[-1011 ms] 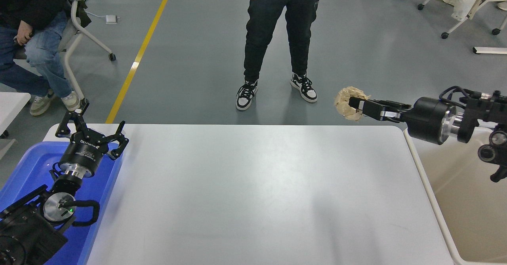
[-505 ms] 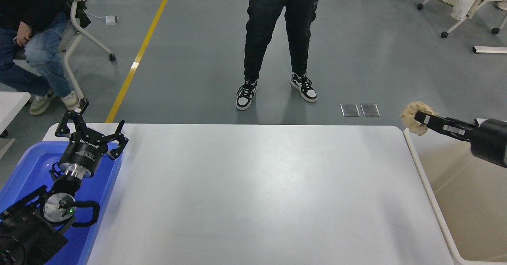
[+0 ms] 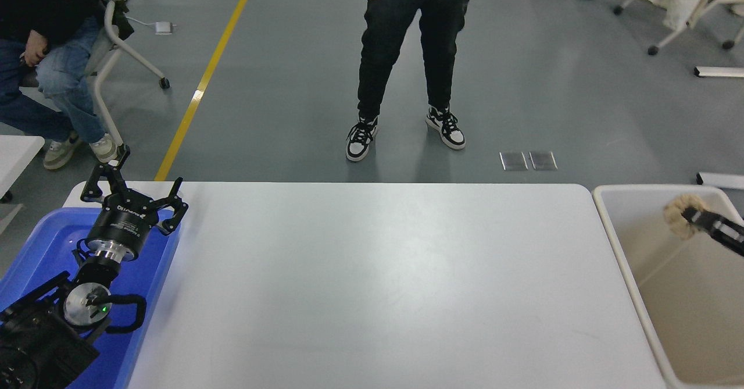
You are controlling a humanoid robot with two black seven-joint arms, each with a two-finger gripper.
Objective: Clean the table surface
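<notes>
**Crumpled paper held over the cream bin**

The right gripper point(image 3: 691, 217) reaches in from the right edge with its jaws clenched on a crumpled wad of tan paper point(image 3: 680, 214), which hangs above the open cream-white bin point(image 3: 610, 232) standing just beside the right end of the surface. Only the gripper's tip shows; the rest of that arm is out of frame.

The white table surface point(image 3: 383, 284) fills the middle of the view, between that bin and a blue tub point(image 3: 35, 243) at its left end. The left gripper point(image 3: 133, 194) is parked over the blue tub's far corner, jaws spread and holding nothing.

Beyond the far edge, on the grey floor, a person in dark trousers and black-and-white sneakers point(image 3: 407, 133) stands facing the table, well apart from both arms. Another person in jeans point(image 3: 52, 75) sits on a wheeled chair at the upper left, beside a yellow floor line point(image 3: 203, 81). Two small floor plates point(image 3: 528, 160) lie near the far right corner.
</notes>
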